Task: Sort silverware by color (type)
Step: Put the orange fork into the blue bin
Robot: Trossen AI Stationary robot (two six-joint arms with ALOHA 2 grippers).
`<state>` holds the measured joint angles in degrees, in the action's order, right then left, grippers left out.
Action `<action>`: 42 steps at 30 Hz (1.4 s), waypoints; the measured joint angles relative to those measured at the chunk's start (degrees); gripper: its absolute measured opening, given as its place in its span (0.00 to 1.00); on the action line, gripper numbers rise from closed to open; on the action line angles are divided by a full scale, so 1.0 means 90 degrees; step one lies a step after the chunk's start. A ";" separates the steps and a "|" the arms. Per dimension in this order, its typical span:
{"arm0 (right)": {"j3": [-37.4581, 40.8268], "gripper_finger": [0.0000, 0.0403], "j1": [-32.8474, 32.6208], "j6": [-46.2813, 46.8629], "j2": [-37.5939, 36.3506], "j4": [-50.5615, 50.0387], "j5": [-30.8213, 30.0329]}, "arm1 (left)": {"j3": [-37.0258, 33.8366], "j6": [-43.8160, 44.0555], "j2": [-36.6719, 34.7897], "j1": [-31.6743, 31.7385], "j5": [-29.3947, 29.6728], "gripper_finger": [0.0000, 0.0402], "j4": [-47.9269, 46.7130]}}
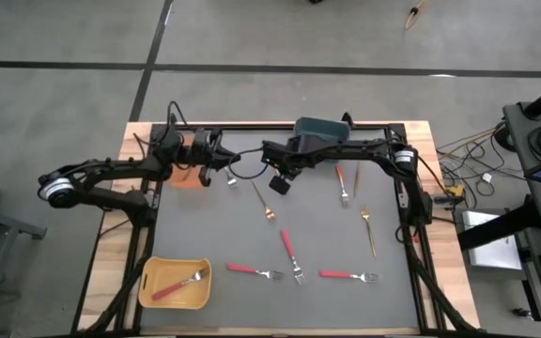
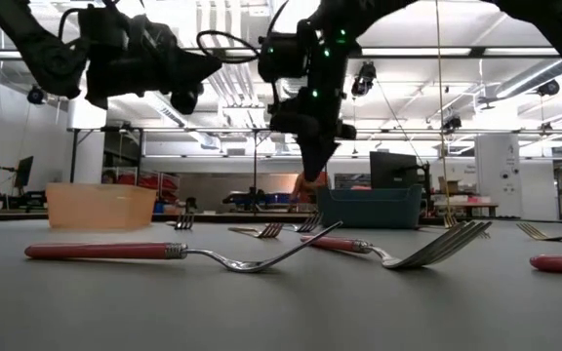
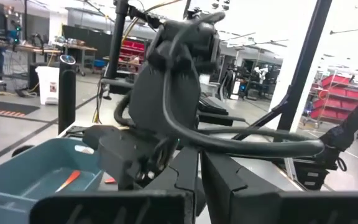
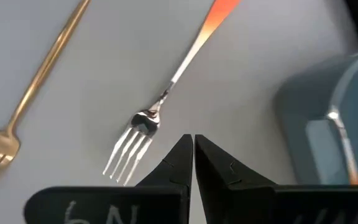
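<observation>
Both grippers shut and empty above the table's far half.

The right gripper (image 4: pixel 192 144) is closed on nothing, held above an orange-handled fork (image 4: pixel 166 99), a gold fork (image 4: pixel 30 93) and the blue bin (image 4: pixel 328 118) nearby. The left gripper (image 1: pixel 222 165) is closed near the orange bin (image 1: pixel 188 175). Red forks (image 1: pixel 256 271) are scattered on the near mat; one is seen in the yellow bin (image 1: pixel 150 282).

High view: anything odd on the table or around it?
One tan, looped cord-like thing lies on the floor beyond the table's far edge, away from the forks. On the table, loose forks lie scattered unsorted; the yellow bin visibly holds one.
</observation>
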<state>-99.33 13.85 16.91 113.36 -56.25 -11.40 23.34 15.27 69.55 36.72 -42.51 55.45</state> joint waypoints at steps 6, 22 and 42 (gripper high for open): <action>0.0422 0.02 -0.0022 0.0241 -0.0048 0.0549 -0.0012 | -0.0024 0.0033 0.0058 -0.0004 0.0003 0.00 0.0003; 0.0449 0.22 0.0052 0.0647 -0.0048 0.1077 -0.0077 | 0.0024 -0.0018 0.0176 0.0001 0.0011 0.00 0.0028; 0.0851 0.53 0.0098 0.1011 -0.0034 0.1974 -0.0077 | 0.0017 -0.0020 0.0179 0.0001 0.0008 0.00 0.0020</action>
<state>-91.68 14.73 26.01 113.06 -38.49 -12.09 23.49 15.09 71.16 36.73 -42.44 55.64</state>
